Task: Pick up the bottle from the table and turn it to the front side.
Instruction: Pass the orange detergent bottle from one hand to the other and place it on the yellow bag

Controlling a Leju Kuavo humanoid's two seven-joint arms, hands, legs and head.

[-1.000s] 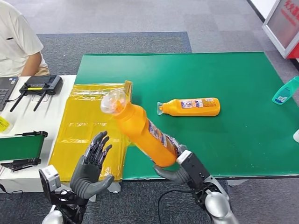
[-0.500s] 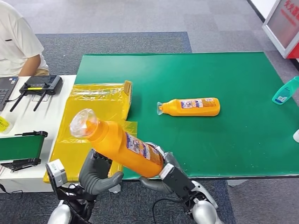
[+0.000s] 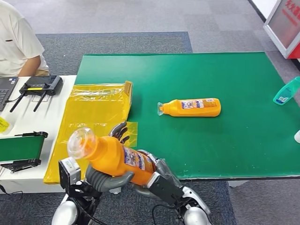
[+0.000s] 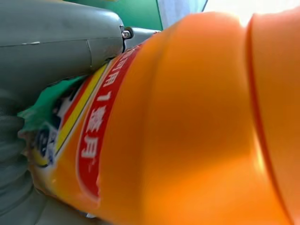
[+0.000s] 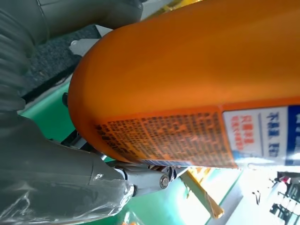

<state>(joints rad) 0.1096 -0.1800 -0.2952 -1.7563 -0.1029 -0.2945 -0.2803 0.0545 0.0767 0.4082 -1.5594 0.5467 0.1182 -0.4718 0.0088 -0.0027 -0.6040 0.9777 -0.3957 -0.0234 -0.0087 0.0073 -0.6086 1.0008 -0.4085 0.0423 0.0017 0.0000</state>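
Orange plastic bottle with a clear cap (image 3: 113,157) is hanging lifted off the green table mat (image 3: 219,145), right hand (image 3: 155,180) and left hand (image 3: 106,177) both grasping it, turning unfinished

A bottle (image 3: 116,157) is held above the bench's (image 3: 226,140) near edge, lying nearly level, its cap end to the left. The left hand (image 3: 106,176) grips it from below and behind; the right hand (image 3: 155,180) holds its base end on the right. A second bottle (image 3: 191,107) lies on its side mid-bench, well apart. A flat piece of taped cardboard lies to the left. A third bottle (image 3: 286,92) lies at the right edge. A person (image 3: 16,42) sits far left.
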